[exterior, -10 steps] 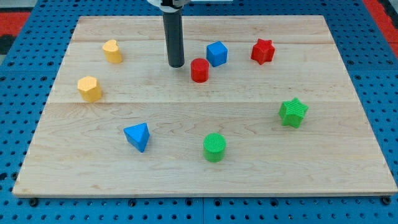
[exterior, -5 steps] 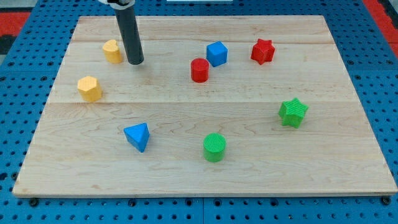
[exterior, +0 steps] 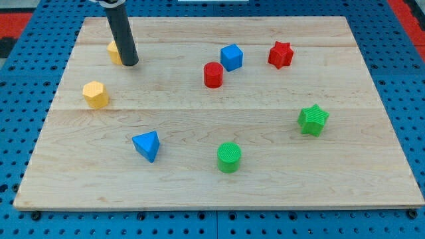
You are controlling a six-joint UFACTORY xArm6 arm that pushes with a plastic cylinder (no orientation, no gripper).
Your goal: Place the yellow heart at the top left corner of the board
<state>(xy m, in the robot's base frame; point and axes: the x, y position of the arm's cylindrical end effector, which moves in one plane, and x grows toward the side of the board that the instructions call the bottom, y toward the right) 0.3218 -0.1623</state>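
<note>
Camera view shows my tip (exterior: 129,64) resting on the pale wooden board (exterior: 219,192) near its top left part. I carry no pincer, only a straight dark rod, so nothing opens or closes and nothing is gripped. The tip stands right against the view's right side of the small yellow plastic heart (exterior: 114,51); I cannot tell whether they touch, since the rod covers most of that block. Only a narrow yellow sliver of the heart shows at the rod's left edge, so its shape is hardly readable. It lies near the board's top left, short of the corner itself.

No bin or tray is here; the board alone bears all the blocks. Below the heart, toward the view's left edge, sits a yellow plastic hexagonal block (exterior: 95,94). Further down lies a blue plastic triangular block (exterior: 147,145). Toward the view's right of my tip, well apart, stand a red plastic cylinder (exterior: 213,75) and just beside it a blue plastic cube (exterior: 231,57), then a red plastic star (exterior: 280,54). A green plastic star (exterior: 313,120) sits at the right, and a green plastic cylinder (exterior: 229,157) near the bottom middle.
</note>
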